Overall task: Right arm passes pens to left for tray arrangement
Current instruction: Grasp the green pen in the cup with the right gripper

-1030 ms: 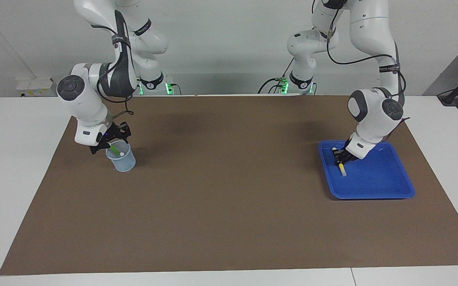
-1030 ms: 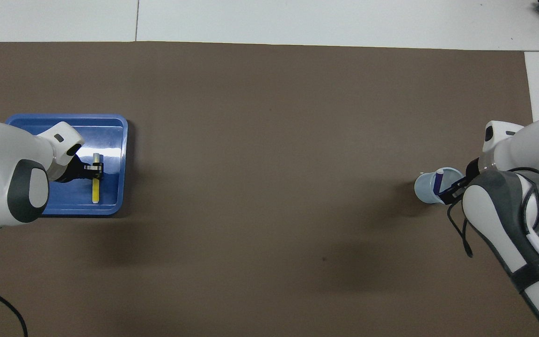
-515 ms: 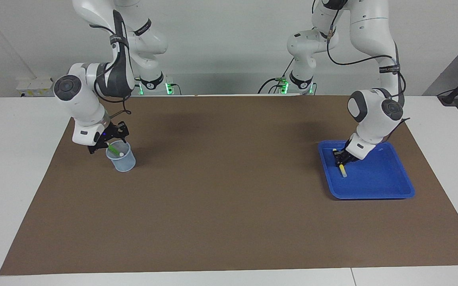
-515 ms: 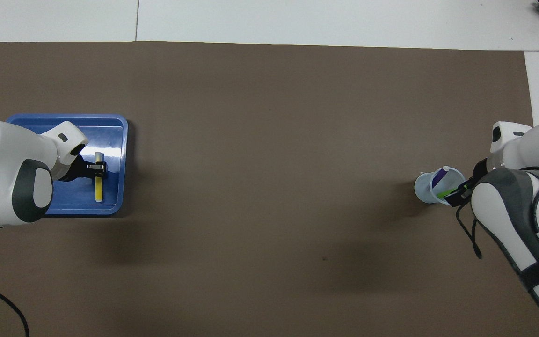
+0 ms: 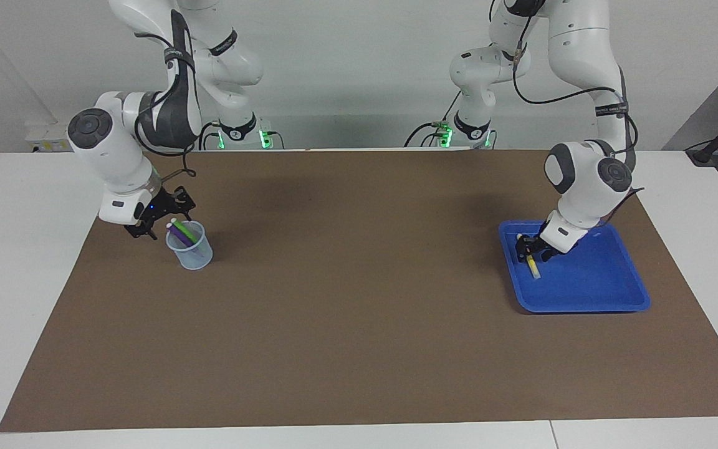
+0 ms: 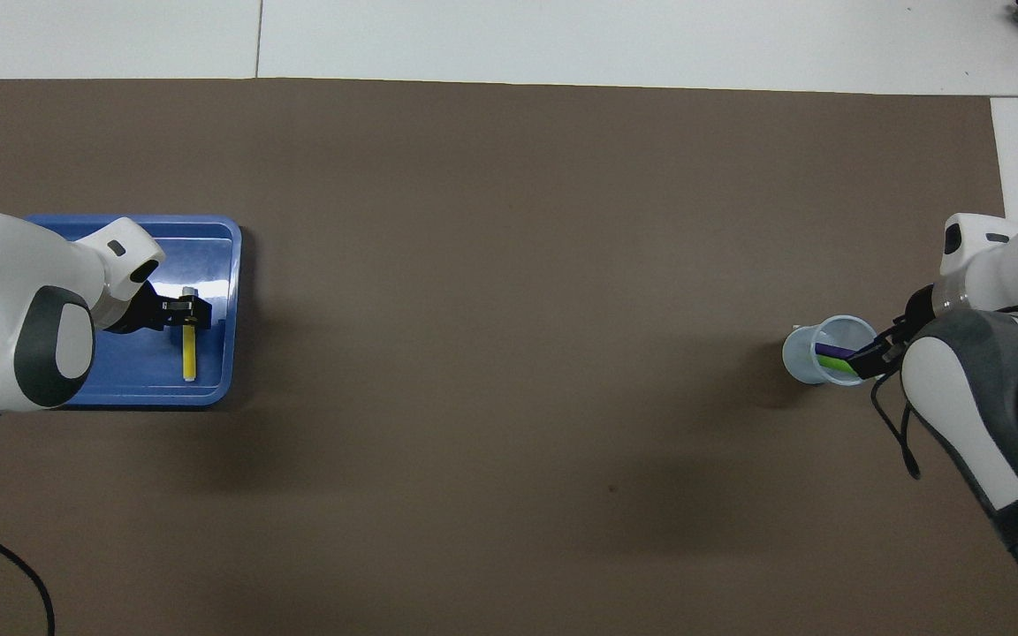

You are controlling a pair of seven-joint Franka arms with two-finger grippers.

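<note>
Yellow pen (image 5: 533, 267) flat in blue tray (image 5: 608, 298)

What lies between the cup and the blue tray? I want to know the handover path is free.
Only bare brown mat shows between the cup and the tray; both views show nothing lying there.

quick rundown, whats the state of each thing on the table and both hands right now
yellow pen: lying flat in the tray
tray: flat on the mat, holding one pen
purple pen: leaning in the cup
green pen: leaning in the cup
cup: upright
left hand: low over the yellow pen
right hand: at the cup's rim
</note>
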